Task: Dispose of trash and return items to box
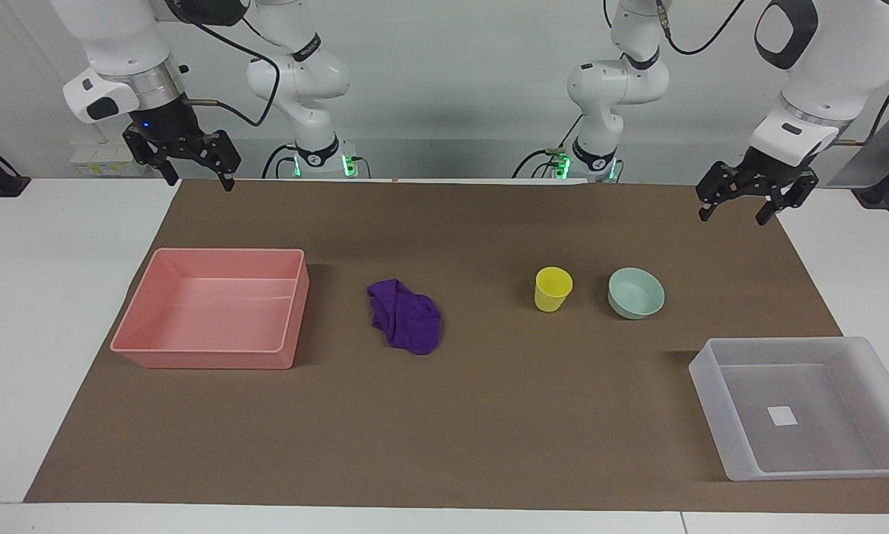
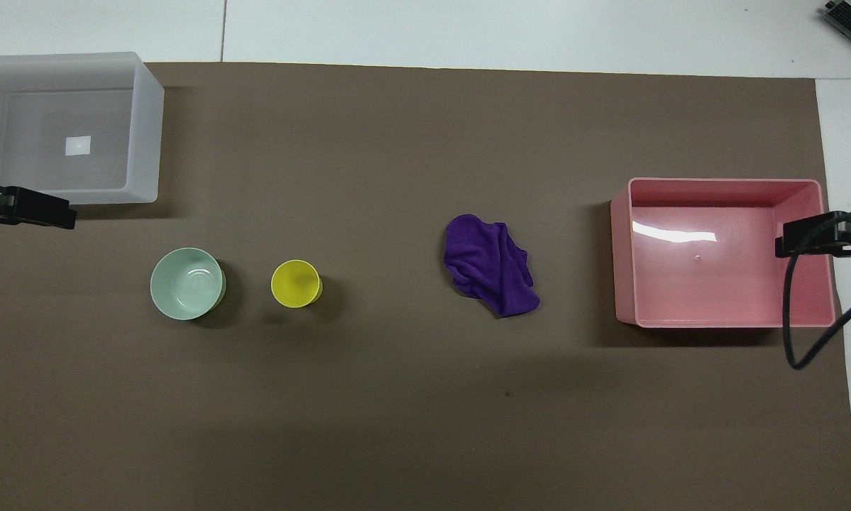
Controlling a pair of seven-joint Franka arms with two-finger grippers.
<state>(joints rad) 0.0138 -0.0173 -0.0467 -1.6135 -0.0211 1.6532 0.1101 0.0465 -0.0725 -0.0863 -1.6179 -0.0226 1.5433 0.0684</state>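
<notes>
The purple fabric wad [image 1: 405, 317] lies on the brown mat mid-table; it also shows in the overhead view [image 2: 492, 265]. The yellow cup [image 1: 552, 288] [image 2: 296, 283] stands upright beside the mint-green bowl [image 1: 636, 293] [image 2: 187, 283], toward the left arm's end. The translucent box [image 1: 715, 386] [image 2: 145, 128], with a white sticker inside, holds nothing else and sits farther from the robots than the bowl. My left gripper [image 1: 733, 215] [image 2: 24, 206] hangs open and empty in the air at the left arm's end. My right gripper [image 1: 199, 180] [image 2: 815, 238] hangs open and empty over the pink tray's end.
A pink rectangular tray [image 1: 207, 356] [image 2: 624, 255] with nothing in it sits at the right arm's end of the brown mat [image 1: 488, 415]. White table surface borders the mat on three sides. A black cable [image 2: 798, 333] hangs from the right arm.
</notes>
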